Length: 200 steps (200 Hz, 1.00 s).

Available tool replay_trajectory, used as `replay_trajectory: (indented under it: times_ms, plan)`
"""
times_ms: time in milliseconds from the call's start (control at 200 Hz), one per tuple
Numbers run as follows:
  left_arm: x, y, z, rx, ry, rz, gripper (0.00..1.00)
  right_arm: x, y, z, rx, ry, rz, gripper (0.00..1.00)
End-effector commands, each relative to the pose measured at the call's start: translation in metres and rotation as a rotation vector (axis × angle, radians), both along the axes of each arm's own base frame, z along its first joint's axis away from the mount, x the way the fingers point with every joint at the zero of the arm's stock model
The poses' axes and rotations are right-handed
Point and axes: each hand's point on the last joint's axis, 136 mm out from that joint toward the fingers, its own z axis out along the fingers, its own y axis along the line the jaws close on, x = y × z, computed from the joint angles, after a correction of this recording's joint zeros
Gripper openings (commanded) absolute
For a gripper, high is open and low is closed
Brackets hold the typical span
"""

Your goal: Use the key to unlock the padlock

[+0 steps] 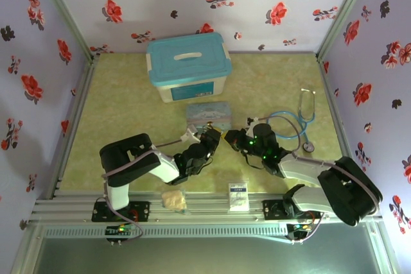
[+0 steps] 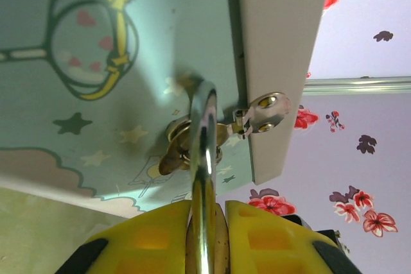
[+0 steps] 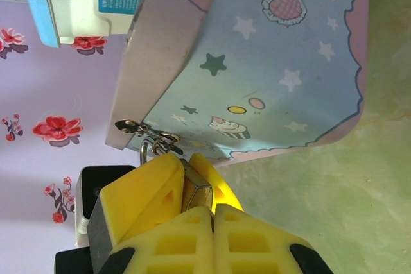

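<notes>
The brass padlock [image 3: 198, 188] hangs by its silvery shackle [image 3: 144, 153] from the latch ring of the pale blue cartoon tin [image 1: 209, 113]. My left gripper [image 2: 209, 235] is shut on the padlock [image 2: 204, 178], which I see edge-on there. Its yellow fingers [image 3: 141, 187] flank the brass body in the right wrist view. My right gripper [image 3: 213, 219] is shut, its tips pressed against the padlock's underside. Of the key, I see at most a thin dark sliver at the finger seam. From above, both grippers [image 1: 210, 137] [image 1: 230, 137] meet just in front of the tin.
A teal-lidded storage box [image 1: 188, 65] stands behind the tin. A blue-tubed stethoscope [image 1: 295, 123] lies to the right. A small white box [image 1: 238, 197] and a pale crumpled lump [image 1: 173, 200] sit near the front rail. Flowered walls close in three sides.
</notes>
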Motion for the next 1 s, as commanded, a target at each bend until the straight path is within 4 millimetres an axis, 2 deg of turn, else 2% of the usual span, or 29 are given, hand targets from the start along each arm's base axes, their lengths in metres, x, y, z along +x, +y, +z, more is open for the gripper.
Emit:
replay_trajectory:
  times_ms: [0,95,175,290,400,530,685,850,995]
  plan:
    - [-0.038,-0.047,0.031,-0.116,-0.033,-0.221,0.0,0.009,0.02,0.038,0.096,-0.076,0.042,0.0]
    - [-0.036,-0.041,0.031,-0.11,-0.034,-0.204,0.0,0.008,0.015,0.046,0.086,-0.1,0.023,0.04]
    - [-0.033,-0.035,0.028,-0.099,-0.032,-0.19,0.0,0.005,0.005,0.042,0.01,-0.093,0.001,0.07]
    - [-0.032,-0.033,0.025,-0.1,-0.024,-0.177,0.0,0.0,-0.009,0.029,-0.05,-0.058,-0.033,0.22]
    - [-0.032,-0.033,0.028,-0.101,-0.029,-0.177,0.0,-0.005,-0.011,0.015,-0.057,-0.023,-0.034,0.22]
    - [-0.031,-0.029,0.021,-0.095,-0.012,-0.164,0.0,-0.008,-0.015,-0.003,-0.086,0.0,-0.033,0.22]
    - [-0.029,-0.023,0.017,-0.084,-0.01,-0.152,0.0,-0.011,-0.025,-0.009,-0.193,-0.032,-0.015,0.23]
    - [-0.027,-0.02,0.015,-0.079,-0.005,-0.144,0.0,-0.017,-0.048,-0.018,-0.366,-0.093,0.023,0.28]
    - [-0.027,-0.02,0.014,-0.072,-0.006,-0.145,0.0,-0.023,-0.046,-0.014,-0.418,-0.173,0.137,0.26]
